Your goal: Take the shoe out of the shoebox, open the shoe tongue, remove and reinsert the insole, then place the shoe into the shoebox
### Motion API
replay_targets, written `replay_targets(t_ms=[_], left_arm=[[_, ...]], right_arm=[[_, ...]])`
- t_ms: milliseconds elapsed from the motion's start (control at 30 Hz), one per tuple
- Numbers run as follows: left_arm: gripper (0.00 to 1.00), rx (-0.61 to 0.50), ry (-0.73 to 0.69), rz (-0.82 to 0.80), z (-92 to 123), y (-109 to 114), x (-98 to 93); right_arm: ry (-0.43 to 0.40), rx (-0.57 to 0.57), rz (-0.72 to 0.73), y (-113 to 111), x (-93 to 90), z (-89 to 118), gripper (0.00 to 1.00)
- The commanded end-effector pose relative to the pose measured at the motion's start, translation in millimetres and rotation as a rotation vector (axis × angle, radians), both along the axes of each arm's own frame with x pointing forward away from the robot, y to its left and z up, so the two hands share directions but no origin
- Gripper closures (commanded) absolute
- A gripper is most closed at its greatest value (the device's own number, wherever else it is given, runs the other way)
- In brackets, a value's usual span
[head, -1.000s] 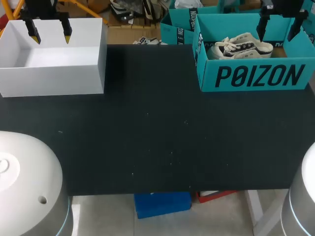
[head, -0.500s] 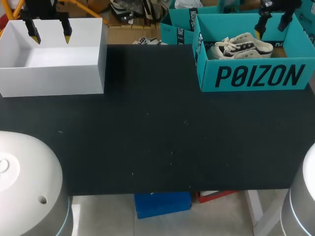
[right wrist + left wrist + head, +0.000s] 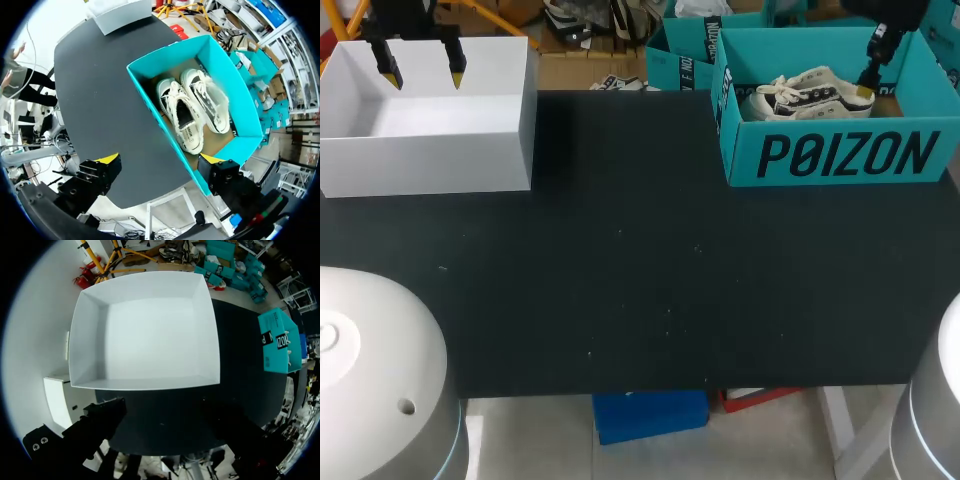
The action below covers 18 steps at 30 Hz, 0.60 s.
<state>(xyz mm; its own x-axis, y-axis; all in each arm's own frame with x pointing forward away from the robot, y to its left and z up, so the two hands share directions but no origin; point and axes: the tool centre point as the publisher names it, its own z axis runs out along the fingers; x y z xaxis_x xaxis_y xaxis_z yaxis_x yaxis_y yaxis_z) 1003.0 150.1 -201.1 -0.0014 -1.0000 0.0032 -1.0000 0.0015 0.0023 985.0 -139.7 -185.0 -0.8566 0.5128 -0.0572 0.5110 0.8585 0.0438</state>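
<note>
Now right claw (image 3: 160, 161) turned above shoebox (image 3: 840, 155); left claw (image 3: 422, 76) unmoved.

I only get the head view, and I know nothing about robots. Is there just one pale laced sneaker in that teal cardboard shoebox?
Observer: No. The right wrist view shows two cream canvas sneakers lying side by side in the teal cardboard shoebox.
Operator: Is the claw over there holding one?
Observer: No. The right gripper is open, its yellow-tipped fingers spread wide and gripping nothing.
</note>
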Motion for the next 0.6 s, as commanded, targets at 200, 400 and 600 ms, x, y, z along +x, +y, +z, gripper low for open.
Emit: replay_targets(t_ms=[200,400,600], left_arm=[[0.0,0.002,0.001,0.001,1,0,-0.8],[0.0,0.002,0.001,0.001,1,0,-0.8],[0.0,0.002,0.001,0.001,1,0,-0.8]], right_arm=[[-0.033,-0.081,0.529,0,-0.3,0,0.0],[-0.05,-0.121,0.597,4,13.6,-4,0.0],[-0.049,-0.118,0.675,10,36.9,-14,0.0]])
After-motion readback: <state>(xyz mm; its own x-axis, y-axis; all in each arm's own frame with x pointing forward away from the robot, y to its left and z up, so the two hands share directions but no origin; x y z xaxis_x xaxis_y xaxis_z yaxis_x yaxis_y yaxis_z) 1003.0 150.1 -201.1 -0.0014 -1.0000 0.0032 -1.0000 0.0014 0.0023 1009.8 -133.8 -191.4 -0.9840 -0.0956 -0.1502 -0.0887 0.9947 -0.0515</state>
